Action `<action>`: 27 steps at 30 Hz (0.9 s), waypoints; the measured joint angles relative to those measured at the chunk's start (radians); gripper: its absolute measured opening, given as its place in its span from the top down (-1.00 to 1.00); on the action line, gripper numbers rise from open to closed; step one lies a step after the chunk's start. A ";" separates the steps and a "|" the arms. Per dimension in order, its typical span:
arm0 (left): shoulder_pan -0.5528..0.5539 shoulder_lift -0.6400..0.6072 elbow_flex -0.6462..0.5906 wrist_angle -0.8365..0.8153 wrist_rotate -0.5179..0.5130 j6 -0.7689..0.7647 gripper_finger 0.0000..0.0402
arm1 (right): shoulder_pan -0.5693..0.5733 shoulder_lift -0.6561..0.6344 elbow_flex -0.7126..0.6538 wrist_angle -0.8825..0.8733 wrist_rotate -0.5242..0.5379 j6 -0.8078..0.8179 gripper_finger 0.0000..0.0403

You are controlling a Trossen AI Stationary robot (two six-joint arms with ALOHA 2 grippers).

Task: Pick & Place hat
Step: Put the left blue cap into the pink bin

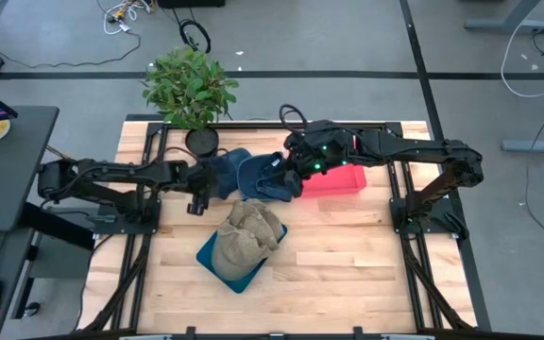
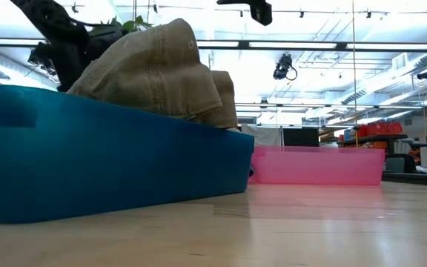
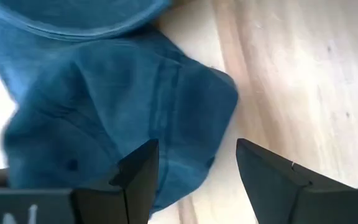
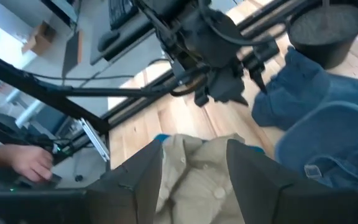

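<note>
A: Nearest the low camera, what do I have?

B: A blue bin (image 2: 110,159) on the table (image 1: 348,274), with a khaki hat (image 1: 251,233) heaped in it and rising above its rim.

A: And beyond it?

B: A pink bin (image 1: 338,179) farther back on the wood. Beside it lie the blue denim hats (image 1: 248,175), just in front of the black pot (image 1: 202,141) of the green plant (image 1: 189,85).

A: Where is my left gripper?

B: The left gripper (image 1: 199,198) hangs over the denim's left edge; in its wrist view the fingers (image 3: 138,177) stand apart, blue cloth showing between them, nothing pinched.

A: My right gripper?

B: The right gripper (image 1: 291,181) sits at the denim's right side. Its fingers (image 4: 138,174) are spread, framing the khaki hat below. Whether it touches the denim, I cannot tell.

A: Anything behind?

B: A person's hand (image 4: 27,160) near a desk edge.
</note>
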 joint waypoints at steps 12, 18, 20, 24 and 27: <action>0.071 0.000 -0.112 0.201 0.048 0.024 -0.09 | -0.002 0.000 0.001 0.074 0.038 0.020 0.10; 0.073 0.000 -0.119 0.202 0.058 0.054 -0.05 | -0.006 0.000 0.001 0.110 0.038 0.018 0.10; 0.073 0.000 -0.119 0.205 0.057 0.054 0.02 | -0.009 0.000 0.001 0.116 0.038 0.017 0.10; 0.073 0.000 -0.119 0.206 0.056 0.049 0.31 | -0.014 0.000 0.001 0.115 0.038 0.012 0.10; 0.073 0.000 -0.119 0.204 0.057 0.028 0.63 | -0.014 0.000 0.001 0.115 0.038 0.005 0.10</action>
